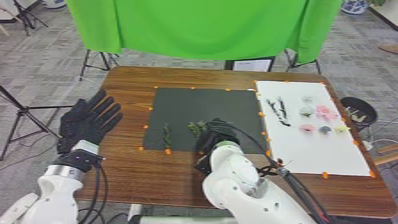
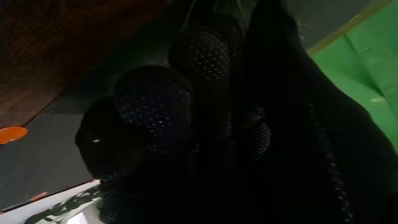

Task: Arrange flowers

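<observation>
My left hand (image 1: 87, 120) is open with spread fingers beside the table's left edge. My right hand (image 1: 216, 134) is low over the dark mat, its curled fingers against a leafy green sprig (image 1: 195, 129). A second green stem (image 1: 166, 136) lies farther left on the mat. In the right wrist view, my right hand (image 2: 209, 100) has bent fingers close together, with thin stems (image 2: 189, 14) by their tips; the grasp itself is mostly hidden. Pink flowers (image 1: 326, 112), pale blooms (image 1: 307, 111), a grey-blue bloom (image 1: 325, 129) and dark branches (image 1: 282, 111) lie on the white board.
The dark mat (image 1: 182, 102) and white board (image 1: 311, 155) have orange tabs along their edges on the brown table (image 1: 129, 170). A black bin (image 1: 358, 111) stands off the right edge, and a green cloth (image 1: 204, 30) hangs beyond the far edge.
</observation>
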